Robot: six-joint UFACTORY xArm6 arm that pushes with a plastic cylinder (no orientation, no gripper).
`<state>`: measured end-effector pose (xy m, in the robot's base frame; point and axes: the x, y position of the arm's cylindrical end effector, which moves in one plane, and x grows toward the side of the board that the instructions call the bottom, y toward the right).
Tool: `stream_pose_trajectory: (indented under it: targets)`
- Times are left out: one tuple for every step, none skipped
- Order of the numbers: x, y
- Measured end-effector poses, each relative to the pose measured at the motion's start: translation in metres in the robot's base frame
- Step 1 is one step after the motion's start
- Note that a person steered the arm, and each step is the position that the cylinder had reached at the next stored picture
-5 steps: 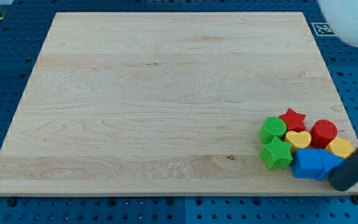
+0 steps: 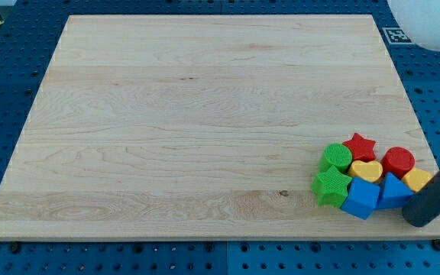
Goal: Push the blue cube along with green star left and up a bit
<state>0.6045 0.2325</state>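
Blue pegboard surrounds the wooden desk [image 2: 205, 114]. At the view's bottom right, my tip [image 2: 417, 221] rests just beside a blue triangular block [image 2: 394, 191]; the rod has no fingers, so nothing opens or closes. Left of that block the blue cube [image 2: 360, 198] touches the green star [image 2: 331, 186]. Above them crowd a green cylinder [image 2: 335, 156], yellow heart [image 2: 366, 169], red star [image 2: 360, 146], red cylinder [image 2: 398, 161] and another yellow block [image 2: 418, 179].

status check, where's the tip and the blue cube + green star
My tip at board's bottom right, just right of the blue blocks. Blue cube touching green star on its left. Leftward path blocked.
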Motion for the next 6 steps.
stream_pose_trajectory:
  targets:
    - [-0.006,-0.035]
    - [-0.008,-0.066]
    - [-0.009,-0.078]
    - [-0.021,-0.117]
    - [-0.046,-0.134]
    - [-0.063,-0.144]
